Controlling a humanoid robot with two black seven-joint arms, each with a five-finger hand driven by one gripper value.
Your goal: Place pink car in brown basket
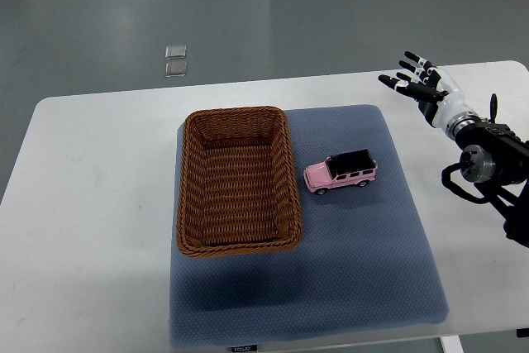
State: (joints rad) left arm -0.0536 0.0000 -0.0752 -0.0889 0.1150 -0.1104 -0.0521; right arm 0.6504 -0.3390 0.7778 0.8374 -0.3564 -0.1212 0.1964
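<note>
A: Pink car (pixel 340 173) on the blue mat (pixel 364 287), upright on its wheels, just right of the brown basket (pixel 192 196), not touching. Basket empty.

B: Right hand (pixel 419 82)?

A: Off past the mat's far right corner, fingers spread wide, holding nothing. Well apart from the car. Left hand out of view.

B: Step?

A: Reach, probably. Best to come down over the black roof, pinch across the narrow sides, lift clear of the basket rim, then drop inside.

B: Risk?

A: Rolling on its wheels if nudged.
</note>
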